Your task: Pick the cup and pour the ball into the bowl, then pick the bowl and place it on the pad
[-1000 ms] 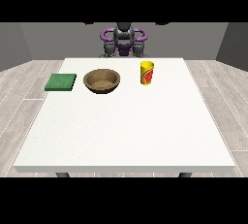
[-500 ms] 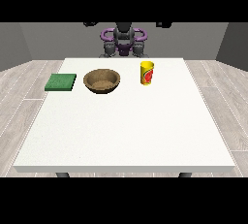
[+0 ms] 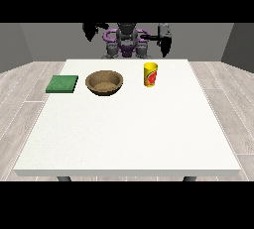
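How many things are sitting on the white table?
3: a green pad near the left edge, a brown bowl beside it, and a yellow cup right of the bowl. The cup may hide a ball.

The table (image 3: 124,134) has a smooth, matt white top that looks like painted board or laminate, with no grain or sheen. The bowl (image 3: 104,82) looks like wood: brown, with a mottled, slightly rough inside and a dull finish. The cup (image 3: 150,74) looks like smooth plastic or coated paper, yellow with a red printed patch on its side, faintly satin. The pad (image 3: 62,84) is a flat green square with a matt face like felt or foam. The floor (image 3: 20,94) shows pale wood-look planks with soft grain. Both hands (image 3: 164,42) (image 3: 91,31) look like matt black plastic
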Robot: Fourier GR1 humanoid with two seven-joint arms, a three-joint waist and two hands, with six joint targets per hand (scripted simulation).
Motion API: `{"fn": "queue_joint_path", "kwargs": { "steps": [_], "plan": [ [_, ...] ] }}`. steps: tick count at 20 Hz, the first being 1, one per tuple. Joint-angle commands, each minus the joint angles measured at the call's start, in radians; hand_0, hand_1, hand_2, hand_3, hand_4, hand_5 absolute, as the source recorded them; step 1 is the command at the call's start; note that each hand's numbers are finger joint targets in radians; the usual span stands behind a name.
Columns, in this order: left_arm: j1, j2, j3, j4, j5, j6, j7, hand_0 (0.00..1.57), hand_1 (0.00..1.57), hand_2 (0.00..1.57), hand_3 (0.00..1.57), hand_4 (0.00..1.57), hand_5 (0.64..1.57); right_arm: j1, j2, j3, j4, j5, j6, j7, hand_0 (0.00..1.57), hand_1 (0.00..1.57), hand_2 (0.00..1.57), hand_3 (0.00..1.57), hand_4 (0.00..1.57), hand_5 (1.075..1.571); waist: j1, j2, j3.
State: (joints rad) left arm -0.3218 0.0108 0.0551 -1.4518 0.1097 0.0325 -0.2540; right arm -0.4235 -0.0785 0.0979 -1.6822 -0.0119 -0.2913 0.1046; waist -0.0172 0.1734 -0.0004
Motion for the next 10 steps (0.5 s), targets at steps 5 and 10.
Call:
{"fn": "queue_joint_path", "kwargs": {
  "steps": [5, 10],
  "plan": [
    [0.040, 0.012, 0.001, 0.159, -0.033, -0.050, -0.200, 0.00, 0.00, 0.00, 0.00, 0.00, 1.534, -0.087, -0.084, -0.151, 0.151, -0.031, 0.051, -0.068, 0.00, 0.00, 0.37, 0.58, 0.66, 1.566, 0.040, 0.057, 0.0002],
    [-0.011, 0.025, 0.062, 0.370, -0.038, -0.038, -0.330, 0.00, 0.00, 0.00, 0.00, 0.00, 1.535, -0.067, -0.060, -0.118, 0.156, -0.006, 0.060, -0.088, 0.00, 0.00, 0.43, 0.61, 0.65, 1.565, -0.008, 0.036, 0.0001]
  ]
}}
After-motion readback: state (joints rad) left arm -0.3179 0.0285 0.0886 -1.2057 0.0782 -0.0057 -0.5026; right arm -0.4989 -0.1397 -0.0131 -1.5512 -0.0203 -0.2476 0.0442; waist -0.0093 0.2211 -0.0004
